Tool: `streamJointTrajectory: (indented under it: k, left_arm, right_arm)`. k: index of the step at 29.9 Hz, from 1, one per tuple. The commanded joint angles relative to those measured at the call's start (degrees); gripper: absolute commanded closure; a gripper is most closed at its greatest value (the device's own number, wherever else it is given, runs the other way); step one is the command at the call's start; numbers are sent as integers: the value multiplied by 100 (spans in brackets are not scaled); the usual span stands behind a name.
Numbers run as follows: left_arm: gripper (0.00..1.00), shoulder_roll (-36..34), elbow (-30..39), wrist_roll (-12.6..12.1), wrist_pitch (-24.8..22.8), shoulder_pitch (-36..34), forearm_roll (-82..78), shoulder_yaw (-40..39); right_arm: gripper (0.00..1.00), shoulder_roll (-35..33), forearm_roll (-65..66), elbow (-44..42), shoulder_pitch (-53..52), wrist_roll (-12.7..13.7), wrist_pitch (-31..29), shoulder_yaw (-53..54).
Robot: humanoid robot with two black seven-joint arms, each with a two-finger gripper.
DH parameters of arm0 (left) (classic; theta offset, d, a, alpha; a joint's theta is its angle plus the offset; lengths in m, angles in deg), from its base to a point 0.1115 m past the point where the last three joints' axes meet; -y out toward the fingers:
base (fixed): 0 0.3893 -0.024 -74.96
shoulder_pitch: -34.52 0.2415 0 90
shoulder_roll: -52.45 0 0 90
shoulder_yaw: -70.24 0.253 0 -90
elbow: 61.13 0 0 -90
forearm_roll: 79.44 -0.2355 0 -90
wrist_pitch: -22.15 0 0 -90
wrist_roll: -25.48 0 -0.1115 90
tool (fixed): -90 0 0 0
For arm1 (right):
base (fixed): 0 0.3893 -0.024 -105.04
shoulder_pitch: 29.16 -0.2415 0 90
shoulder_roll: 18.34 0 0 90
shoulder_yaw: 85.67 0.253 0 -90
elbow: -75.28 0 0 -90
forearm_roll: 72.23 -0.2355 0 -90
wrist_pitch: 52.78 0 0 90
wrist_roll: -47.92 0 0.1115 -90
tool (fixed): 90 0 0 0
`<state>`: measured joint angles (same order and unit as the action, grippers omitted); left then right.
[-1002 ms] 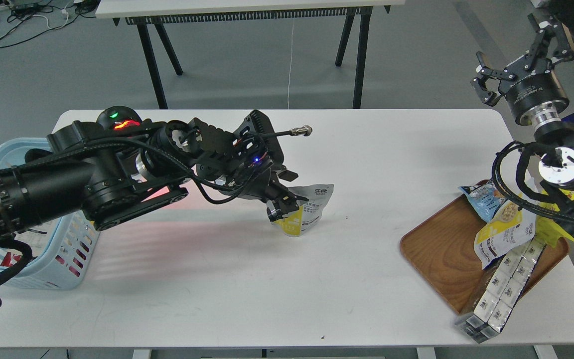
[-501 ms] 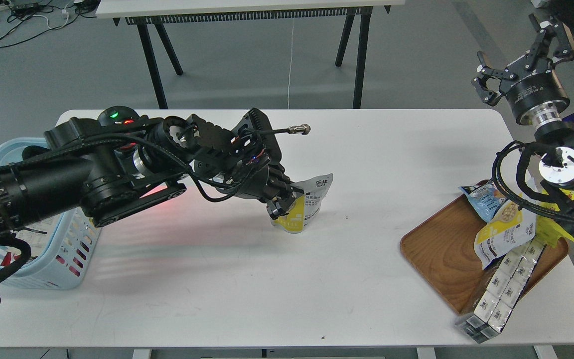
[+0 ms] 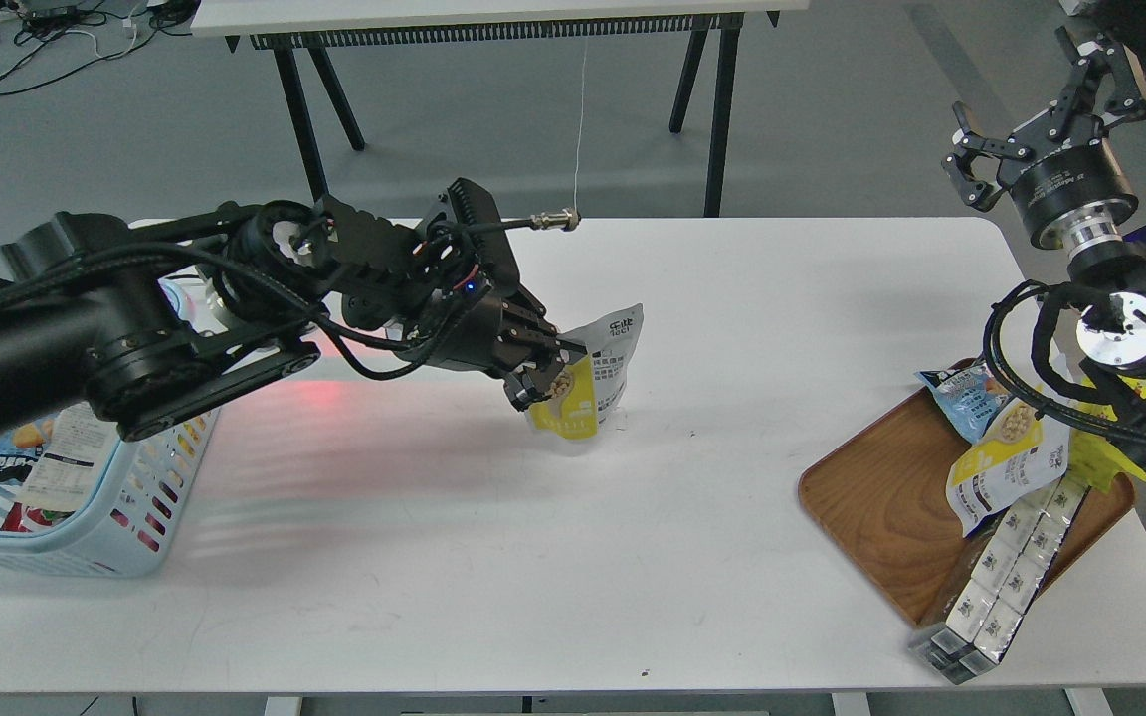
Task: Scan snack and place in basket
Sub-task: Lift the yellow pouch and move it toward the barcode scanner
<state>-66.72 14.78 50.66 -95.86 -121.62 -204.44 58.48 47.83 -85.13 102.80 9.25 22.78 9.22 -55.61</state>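
Observation:
The snack is a yellow and white-grey pouch with a white top, held upright just above the middle of the white table. My left gripper is shut on its left edge, fingers pinching the pouch. The light blue basket stands at the table's left edge, partly hidden behind my left arm, with several packets inside. My right gripper is raised high beyond the table's far right corner, open and empty.
A brown wooden tray at the right front holds a similar yellow pouch, a blue packet and a long box of cartons. A red glow lies on the table beside the basket. A second table stands behind.
My left gripper has lifted the snack and moved it a little left and up, off the table. The left arm has risen, uncovering more of the basket. The right arm has not moved.

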Motion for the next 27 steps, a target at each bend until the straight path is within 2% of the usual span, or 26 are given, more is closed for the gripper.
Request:
streamJointTrajectory:
  k: [1,13,21,27]
  left_arm:
    - [100,-527,152,225,0,22,0,-63]
    - [100,-1600,108,283,0,84,0,-169]
    - [100,-1855,38,283,0,119,0,-160]
    - [100,-1838,-436,283,0,128,0,-160]
  right_arm:
    - [1,1,-2,-1,0,1,0,9]
    - [1,1,7,-1,-17,-8,0,9]
    - [1,1,7,-1,-17,-8,0,0]
    - [1,1,7,-1,-17,-8,0,0]
